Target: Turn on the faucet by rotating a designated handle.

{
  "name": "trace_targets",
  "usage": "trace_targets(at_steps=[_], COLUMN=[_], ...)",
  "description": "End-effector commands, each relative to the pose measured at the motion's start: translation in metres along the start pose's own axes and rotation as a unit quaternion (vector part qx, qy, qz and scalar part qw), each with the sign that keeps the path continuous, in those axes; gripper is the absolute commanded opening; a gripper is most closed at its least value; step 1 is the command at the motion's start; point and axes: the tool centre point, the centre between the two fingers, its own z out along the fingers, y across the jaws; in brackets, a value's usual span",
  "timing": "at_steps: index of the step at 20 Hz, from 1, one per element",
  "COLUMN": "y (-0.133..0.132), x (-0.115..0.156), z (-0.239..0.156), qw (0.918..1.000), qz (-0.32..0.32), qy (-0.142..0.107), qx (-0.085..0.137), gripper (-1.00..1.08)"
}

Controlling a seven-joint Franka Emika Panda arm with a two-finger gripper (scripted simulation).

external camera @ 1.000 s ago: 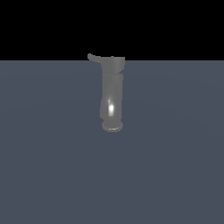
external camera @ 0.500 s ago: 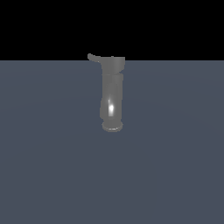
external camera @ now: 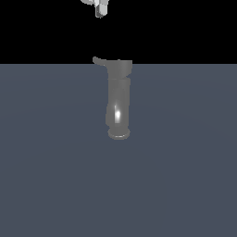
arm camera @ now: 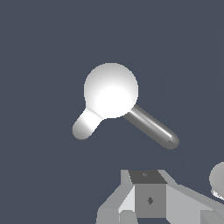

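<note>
The faucet (external camera: 118, 99) stands upright on the flat surface (external camera: 185, 162), roughly at the middle of the exterior view. The handle (external camera: 98, 60) juts from its top cap toward the exterior view's left. High above, well apart from the handle, the gripper (external camera: 100, 9) hangs at the frame's upper edge, perhaps slightly to the exterior view's left of the cap.

White-and-grey blocky gripper (arm camera: 148, 199) body, small diamond mark

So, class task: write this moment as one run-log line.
phase: approach | gripper: high above faucet, no contact | handle: untouched, juts toward exterior view's left | jaws: state unclear
</note>
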Motion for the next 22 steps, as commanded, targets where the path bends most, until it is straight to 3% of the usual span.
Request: trace_targets(at_steps=[1,9,22], y=[-0.012,-0.048,-0.094], x=[0.006,0.026,0.049], z=[0.009,0.040,0.090], qw=[0.9994,0.9901,0.9593], qz=[0.034,0.140,0.281], qy=[0.001,0.008,0.026], qx=[0.000,0.001,0.003], gripper=[-1.00,-1.00,-1.00])
